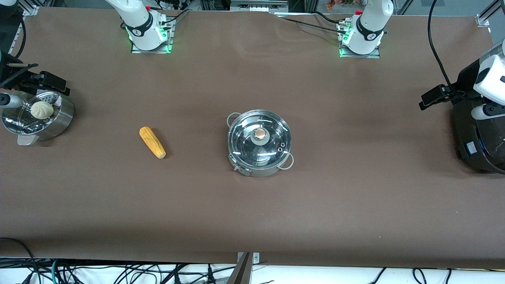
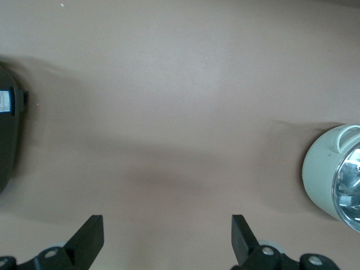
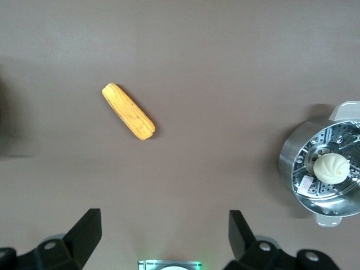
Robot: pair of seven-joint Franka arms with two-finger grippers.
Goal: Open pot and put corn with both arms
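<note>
A: Front view, from the right arm's end of the table toward the left arm's: what sits where, measured from the pot (image 1: pixel 259 137)?

B: Well off toward the right arm's end stands the steamer basket (image 1: pixel 59 118) with a pale bun (image 1: pixel 42 109) in it. The corn (image 1: pixel 152 142) lies flat on the table (image 1: pixel 252 205) between that basket and the pot, well apart from the pot and about level with it. The pot stands mid-table, its glass lid (image 1: pixel 272 136) on and the knob (image 1: pixel 259 134) upward. The black cooker (image 1: pixel 479 134) is well past the pot toward the left arm's end.

A: Why that layout, do you think?

B: I'd judge it splits the work: the corn lies on the right arm's side, and the pot sits where both arms can reach it (lid for one, corn for the other). Nothing of the task is done yet.

A: And the grippers?

B: The right gripper (image 3: pixel 165 236) hangs high above the table, over the stretch between corn and basket, fingers (image 3: pixel 87 233) spread wide and empty. The left gripper (image 2: pixel 167 239) hangs over bare table between pot and cooker, likewise spread wide, touching nothing. Both seem to be waiting.
</note>
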